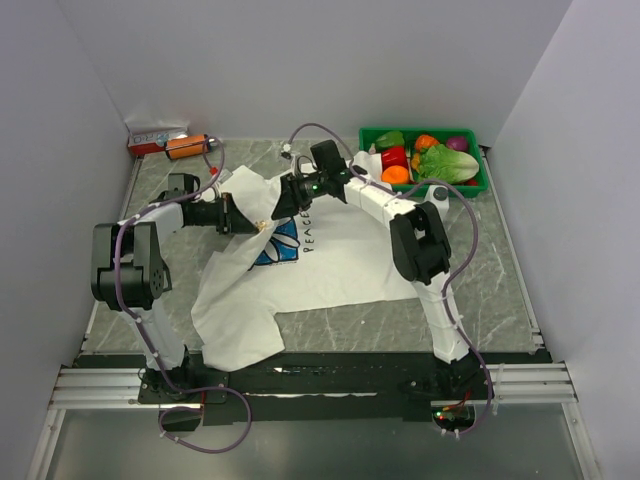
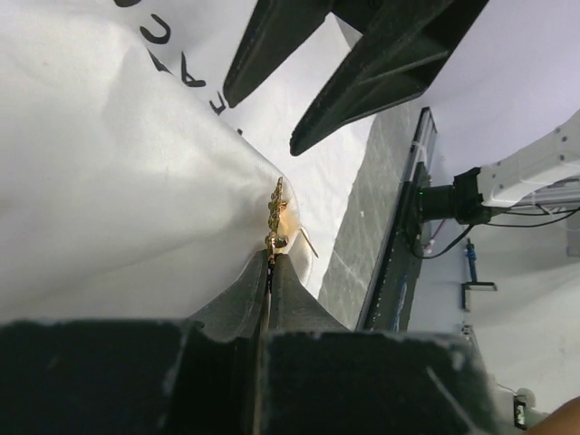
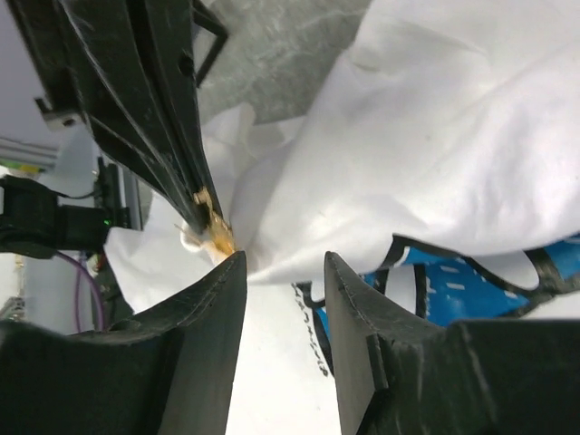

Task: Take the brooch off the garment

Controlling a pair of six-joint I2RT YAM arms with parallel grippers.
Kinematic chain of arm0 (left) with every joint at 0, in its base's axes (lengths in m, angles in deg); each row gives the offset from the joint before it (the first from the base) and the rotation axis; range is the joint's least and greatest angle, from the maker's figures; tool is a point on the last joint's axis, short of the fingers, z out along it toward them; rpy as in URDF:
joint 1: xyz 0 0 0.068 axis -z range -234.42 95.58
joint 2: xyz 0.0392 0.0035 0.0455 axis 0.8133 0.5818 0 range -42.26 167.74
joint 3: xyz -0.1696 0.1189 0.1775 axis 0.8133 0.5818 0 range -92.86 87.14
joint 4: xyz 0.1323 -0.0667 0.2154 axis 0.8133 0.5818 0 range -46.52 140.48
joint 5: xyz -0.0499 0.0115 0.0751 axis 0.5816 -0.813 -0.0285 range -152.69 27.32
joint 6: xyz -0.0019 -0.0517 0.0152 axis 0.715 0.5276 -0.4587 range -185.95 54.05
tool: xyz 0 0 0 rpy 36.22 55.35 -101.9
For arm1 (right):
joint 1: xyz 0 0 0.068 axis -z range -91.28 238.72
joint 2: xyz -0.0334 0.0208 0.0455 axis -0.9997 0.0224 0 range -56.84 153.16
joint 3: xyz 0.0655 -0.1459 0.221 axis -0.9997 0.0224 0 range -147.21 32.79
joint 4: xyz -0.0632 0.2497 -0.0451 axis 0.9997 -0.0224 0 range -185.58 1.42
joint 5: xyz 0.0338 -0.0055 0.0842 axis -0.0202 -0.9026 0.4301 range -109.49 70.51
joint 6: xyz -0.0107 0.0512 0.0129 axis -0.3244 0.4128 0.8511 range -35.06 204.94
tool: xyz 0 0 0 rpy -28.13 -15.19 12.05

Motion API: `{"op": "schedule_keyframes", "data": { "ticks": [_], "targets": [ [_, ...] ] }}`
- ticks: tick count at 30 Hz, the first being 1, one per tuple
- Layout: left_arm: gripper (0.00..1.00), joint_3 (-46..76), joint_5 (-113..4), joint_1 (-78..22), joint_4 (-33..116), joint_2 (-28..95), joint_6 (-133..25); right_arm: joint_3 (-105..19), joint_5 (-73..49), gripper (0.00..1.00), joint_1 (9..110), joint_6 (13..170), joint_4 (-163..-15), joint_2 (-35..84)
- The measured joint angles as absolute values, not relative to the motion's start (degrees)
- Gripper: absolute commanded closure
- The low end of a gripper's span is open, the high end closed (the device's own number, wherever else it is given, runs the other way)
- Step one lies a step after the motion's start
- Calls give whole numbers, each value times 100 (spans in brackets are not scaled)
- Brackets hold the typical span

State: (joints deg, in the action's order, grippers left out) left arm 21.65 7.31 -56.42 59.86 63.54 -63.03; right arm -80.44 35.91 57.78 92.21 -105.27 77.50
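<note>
The white T-shirt (image 1: 340, 265) lies crumpled on the table, its blue print and the word "PEACE" showing. The small gold brooch (image 1: 262, 226) sits on a raised fold near the print. My left gripper (image 1: 250, 220) is shut on the brooch's lower end; in the left wrist view the brooch (image 2: 275, 214) sticks up from the closed tips (image 2: 272, 260) against the shirt (image 2: 109, 181). My right gripper (image 1: 283, 203) is open just beside it. In the right wrist view its fingers (image 3: 285, 267) straddle a fold of shirt (image 3: 435, 136), and the brooch (image 3: 214, 232) lies at the left fingertip.
A green bin (image 1: 366, 136) of vegetables stands at the back right, touching the shirt's sleeve. A red-and-white box (image 1: 155, 138) and an orange canister (image 1: 186, 146) sit at the back left. White walls close in on three sides.
</note>
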Motion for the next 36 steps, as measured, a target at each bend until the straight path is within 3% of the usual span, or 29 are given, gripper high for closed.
{"op": "schedule_keyframes", "data": {
  "ticks": [10,24,36],
  "targets": [
    [99,1793,-93,-5620,6590,6002,-7057,-7509,2929,43,5636,7380,-11316,7023],
    [99,1732,-2484,-5205,7099,5512,-8185,-5944,1320,43,5387,6036,-11394,5685],
    [99,1614,-2593,-4615,7335,5512,-8281,-4681,806,43,5422,5706,-11613,4999]
  ]
}}
